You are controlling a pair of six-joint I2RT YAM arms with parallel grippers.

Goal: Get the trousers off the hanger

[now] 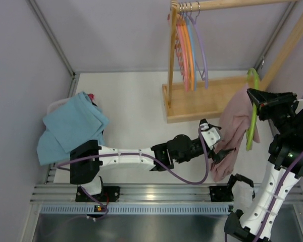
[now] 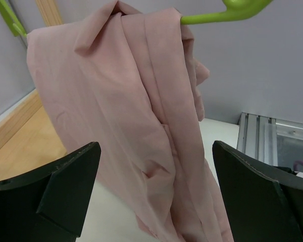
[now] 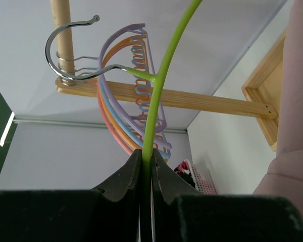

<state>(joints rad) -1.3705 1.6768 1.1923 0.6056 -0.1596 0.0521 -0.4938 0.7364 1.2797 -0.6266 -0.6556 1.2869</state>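
Trousers (image 1: 233, 126): were draped over the green hanger (image 3: 160, 91), which was held up just beside the wooden rack (image 1: 202, 103).
Right gripper (image 3: 146, 164): jaws were pressed together, with the hanger's thin rod pinched between them.
Left gripper (image 2: 155, 189): jaws were spread wide, with the hanging cloth framed between them and not yet gripped.
Risk: only an outer fold could be caught, so the cloth might be lost mid-pull.
Risk: the rod could be twisted or dragged out of its narrow pinch by a hard pull.

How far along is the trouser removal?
Done: right gripper is shut on the lime-green plastic hanger, holding it up. In hand: left gripper is open, jaws flanking the pale pink fabric trousers. Left: grip and pull; the trousers are draped over the hanger.
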